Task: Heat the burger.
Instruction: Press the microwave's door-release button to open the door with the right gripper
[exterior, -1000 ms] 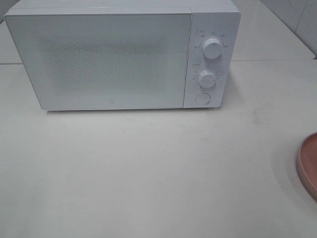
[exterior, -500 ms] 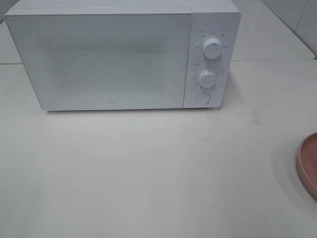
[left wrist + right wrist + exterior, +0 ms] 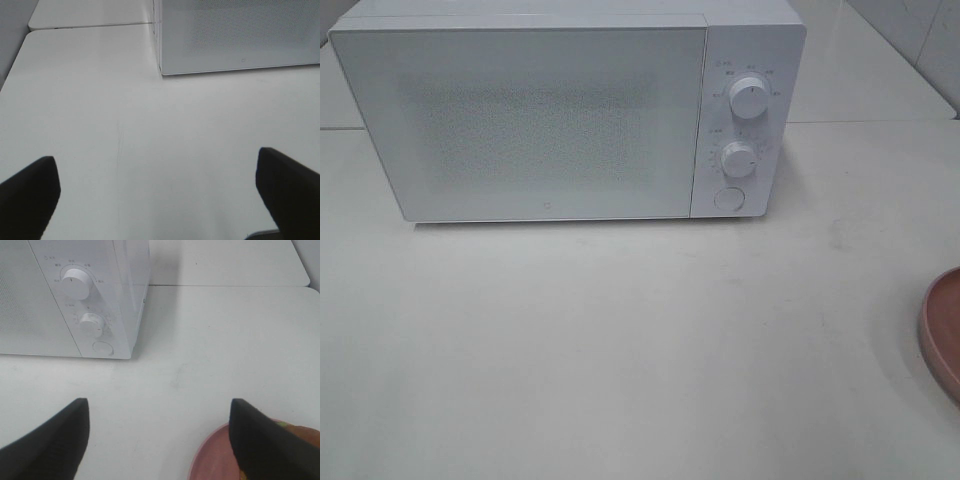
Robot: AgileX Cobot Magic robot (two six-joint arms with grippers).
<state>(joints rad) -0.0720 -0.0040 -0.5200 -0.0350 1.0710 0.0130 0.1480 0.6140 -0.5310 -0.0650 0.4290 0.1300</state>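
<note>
A white microwave [image 3: 550,115] with its door shut stands at the back of a pale table [image 3: 620,340]. A pink plate [image 3: 942,330] lies at the table's right edge. Only a sliver of the burger [image 3: 302,431] shows on it, behind a finger of the right end effector [image 3: 159,410]. That end effector is spread wide and holds nothing. The left end effector [image 3: 155,165] is also wide and empty over bare table near the microwave.
</note>
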